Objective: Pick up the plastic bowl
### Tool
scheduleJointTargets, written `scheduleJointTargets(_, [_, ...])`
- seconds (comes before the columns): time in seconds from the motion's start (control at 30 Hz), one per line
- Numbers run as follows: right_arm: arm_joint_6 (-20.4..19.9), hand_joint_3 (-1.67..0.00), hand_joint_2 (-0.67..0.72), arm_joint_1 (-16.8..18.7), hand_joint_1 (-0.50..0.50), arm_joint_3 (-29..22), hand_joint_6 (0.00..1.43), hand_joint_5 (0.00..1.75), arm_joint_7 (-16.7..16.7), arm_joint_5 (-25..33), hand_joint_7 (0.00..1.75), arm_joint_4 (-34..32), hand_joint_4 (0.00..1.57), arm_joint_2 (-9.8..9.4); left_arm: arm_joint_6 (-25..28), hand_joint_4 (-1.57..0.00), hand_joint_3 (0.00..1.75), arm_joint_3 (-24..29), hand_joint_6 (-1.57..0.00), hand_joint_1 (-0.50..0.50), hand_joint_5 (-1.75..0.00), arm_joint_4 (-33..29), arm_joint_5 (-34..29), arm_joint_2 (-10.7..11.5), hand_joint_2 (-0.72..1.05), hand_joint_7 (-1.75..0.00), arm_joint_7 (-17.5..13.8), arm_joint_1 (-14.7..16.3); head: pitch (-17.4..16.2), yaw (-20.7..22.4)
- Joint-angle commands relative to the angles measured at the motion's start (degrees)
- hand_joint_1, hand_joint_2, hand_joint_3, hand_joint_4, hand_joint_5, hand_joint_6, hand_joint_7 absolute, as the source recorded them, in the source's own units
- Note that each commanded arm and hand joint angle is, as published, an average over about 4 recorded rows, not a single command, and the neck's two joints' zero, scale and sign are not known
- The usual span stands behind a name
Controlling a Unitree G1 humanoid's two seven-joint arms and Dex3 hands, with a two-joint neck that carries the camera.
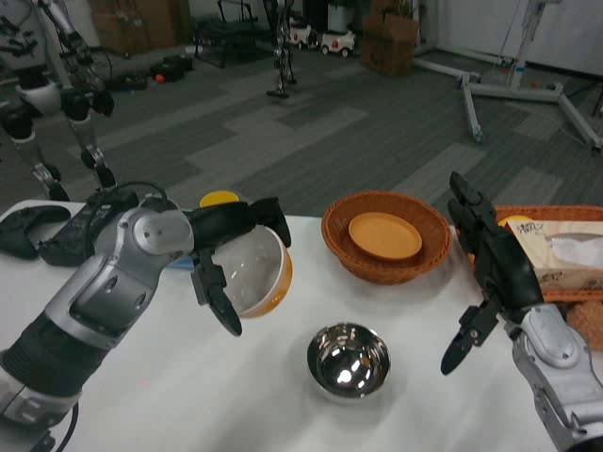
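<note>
Left hand (226, 259) has the orange plastic bowl with its white inside (252, 273) pinched by the rim at nine o'clock, tilted and seemingly off the white table (188, 395). Grasp done; raising remains. Right hand (490, 273) waits at three o'clock, fingers spread, empty.

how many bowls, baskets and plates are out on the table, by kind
plastic bowl, white inside and orange outside, held tilted off the table by the left hand: 1
metal bowl: 1
round wicker basket: 1
orange plate lying in that basket: 1
rectangular wicker basket: 1
total: 5
The right hand holds nothing.
</note>
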Motion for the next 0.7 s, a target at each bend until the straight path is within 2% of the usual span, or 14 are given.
scheduleJointTargets(0.03, [0.4, 0.00, 0.72, 0.2, -0.46, 0.5, 0.00, 0.00, -0.2, 0.6, 0.00, -0.6, 0.00, -0.71, 0.3, -1.46, 1.57, 1.0, -0.46, -0.50, -1.75, -0.8, -0.2, 1.1, 0.96, -1.68, -0.1, -0.7, 2.7, -0.6])
scheduleJointTargets(0.27, [0.4, 0.00, 0.72, -0.5, -0.46, 1.2, 0.00, 0.00, -0.2, 0.7, 0.00, -0.7, 0.00, -0.84, 0.3, -1.46, 1.57, 1.7, -0.43, -0.50, -1.75, -0.8, -0.2, 0.9, 0.96, -1.68, -0.1, 0.3, 5.6, -1.9])
scheduleJointTargets(0.57, [0.4, 0.00, 0.72, -0.5, -0.46, 1.5, 0.00, 0.00, -0.2, 0.8, 0.00, -0.9, 0.00, -0.82, 0.3, -1.44, 1.57, 1.9, -0.42, -0.50, -1.75, -0.8, -0.2, 0.8, 0.96, -1.68, -0.1, 0.7, 7.0, -2.9])
scheduleJointTargets(0.7, [0.4, 0.00, 0.72, -0.5, -0.46, 1.5, 0.00, 0.00, -0.2, 0.8, 0.00, -0.9, 0.00, -0.68, 0.2, -1.43, 1.57, 1.8, -0.42, -0.50, -1.75, -0.8, -0.2, 0.8, 0.96, -1.68, 0.0, 0.8, 6.1, -3.5])
